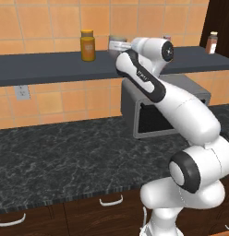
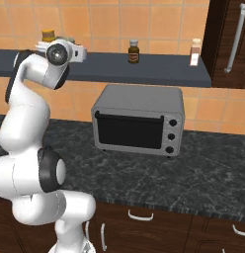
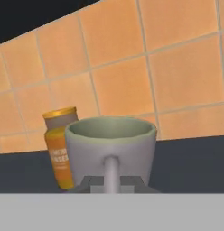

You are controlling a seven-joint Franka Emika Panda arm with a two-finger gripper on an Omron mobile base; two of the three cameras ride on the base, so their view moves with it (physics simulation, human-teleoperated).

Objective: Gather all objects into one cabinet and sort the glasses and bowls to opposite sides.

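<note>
An off-white mug (image 3: 111, 144) stands close in front of the hand, its handle pointing straight at me. My gripper (image 3: 112, 182) is shut on that handle, with a dark fingertip on each side of it. From the left base view the gripper (image 1: 112, 46) is up at the dark wall shelf (image 1: 42, 67), and the mug (image 1: 117, 39) shows as a grey rim just past the hand. The cabinet (image 2: 228, 44), dark brown with a long white handle, stands shut at the far right. The mug's base is hidden, so I cannot tell whether it rests on the shelf.
An orange-brown spice jar (image 3: 59, 149) stands just left of the mug (image 1: 87, 45). Two small bottles (image 2: 134, 52) (image 2: 195, 53) sit further right on the shelf. A grey toaster oven (image 2: 139, 118) stands on the dark marble counter (image 1: 65, 156) below. Drawers with white handles run under the counter.
</note>
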